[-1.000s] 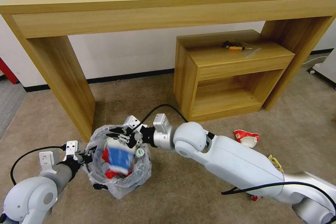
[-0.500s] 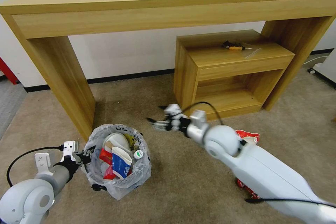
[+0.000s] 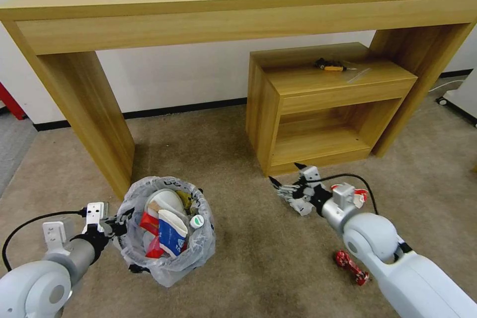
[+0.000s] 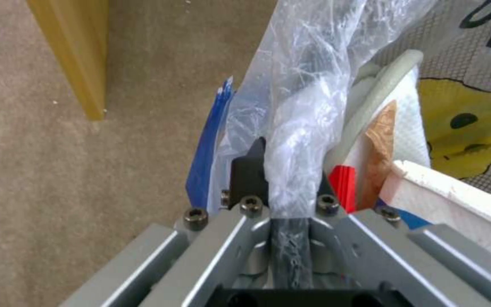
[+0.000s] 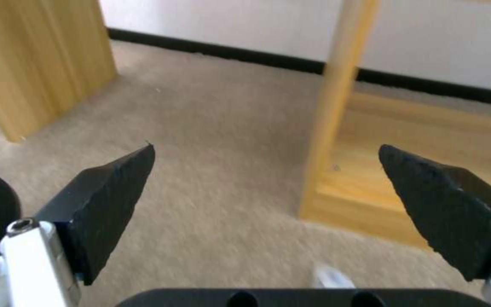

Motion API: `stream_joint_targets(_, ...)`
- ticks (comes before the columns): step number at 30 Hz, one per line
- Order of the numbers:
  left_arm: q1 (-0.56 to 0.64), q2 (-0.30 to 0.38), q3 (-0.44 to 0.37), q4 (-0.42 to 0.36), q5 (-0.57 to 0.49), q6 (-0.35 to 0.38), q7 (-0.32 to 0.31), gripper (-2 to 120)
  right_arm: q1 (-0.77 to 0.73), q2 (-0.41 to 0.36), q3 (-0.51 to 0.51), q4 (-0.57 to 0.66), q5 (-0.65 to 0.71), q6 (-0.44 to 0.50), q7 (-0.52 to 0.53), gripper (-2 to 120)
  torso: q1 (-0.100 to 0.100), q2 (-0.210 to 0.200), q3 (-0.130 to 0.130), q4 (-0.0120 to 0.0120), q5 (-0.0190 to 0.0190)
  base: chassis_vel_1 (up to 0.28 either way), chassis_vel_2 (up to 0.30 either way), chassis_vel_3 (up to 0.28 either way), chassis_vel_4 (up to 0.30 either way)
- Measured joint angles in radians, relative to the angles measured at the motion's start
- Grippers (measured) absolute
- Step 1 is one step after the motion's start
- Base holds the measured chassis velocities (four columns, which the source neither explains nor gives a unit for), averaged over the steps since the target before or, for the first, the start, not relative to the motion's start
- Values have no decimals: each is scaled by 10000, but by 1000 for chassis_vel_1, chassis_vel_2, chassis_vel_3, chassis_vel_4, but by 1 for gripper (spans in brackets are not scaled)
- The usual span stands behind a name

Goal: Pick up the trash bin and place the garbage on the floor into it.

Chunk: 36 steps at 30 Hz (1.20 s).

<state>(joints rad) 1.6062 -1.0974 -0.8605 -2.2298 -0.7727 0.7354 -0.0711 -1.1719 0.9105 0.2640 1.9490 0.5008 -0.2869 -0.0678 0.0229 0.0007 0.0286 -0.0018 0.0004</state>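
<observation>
Now left fingers (image 4: 248, 170) pinch trash bin (image 3: 166, 238) rim — held.

The trash bin (image 3: 169, 253) has a thin, crinkled, glossy plastic liner. The floor (image 3: 248, 258) is matt short-pile carpet, rough. The table (image 3: 238, 5) above the bin is smooth wood-grain laminate. The right gripper (image 5: 265, 179) has matt black rubbery fingers (image 5: 109, 187) on brushed metal mounts.

Bag-lined trash bin (image 3: 169, 238) upright, litter-filled, on carpet (image 3: 248, 258)

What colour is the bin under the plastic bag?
Grey; the trash bin shows its wall best in the left wrist view.
</observation>
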Motion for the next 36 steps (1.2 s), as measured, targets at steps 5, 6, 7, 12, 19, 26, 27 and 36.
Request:
stream_joint_targets(5,101,-40,-7,-134,7,0,15,0,-1097,42,908,51,-212,245,-247,100,-1,0,0,-1,-1,-137,-138,160,151)
stream_joint_targets(6,101,-40,-7,-134,7,0,15,0,-1097,42,908,51,-212,245,-247,100,-1,0,0,-1,-1,-180,-195,189,195)
stream_joint_targets(7,112,-47,-7,-156,10,0,23,0,-1318,43,1073,41,-275,324,-335,100,-1,0,1,-2,2,-217,-195,202,195)
stream_joint_targets(12,158,-107,16,-226,47,0,40,0,-2176,76,1678,-66,-530,651,-713,100,-1,0,0,-2,-3,-223,-211,210,196)
stream_joint_targets(19,193,-135,17,-296,76,0,55,0,-3007,12,1819,-649,-579,988,-1098,100,0,0,2,-5,4,-147,-148,166,142)
stream_joint_targets(26,247,-196,16,-425,136,0,54,0,-3597,-103,1705,-1597,-631,590,-1568,100,-1,0,1,-1,-5,-5,-9,9,4)
stream_joint_targets(27,249,-201,14,-444,136,0,54,0,-3672,-120,1688,-1787,-684,540,-1614,100,-1,0,1,0,-3,0,0,0,0)
stream_joint_targets(36,248,-220,27,-506,164,0,41,0,-4175,-84,1631,-2767,-1237,364,-1536,100,-1,0,1,-2,-1,0,0,0,0)
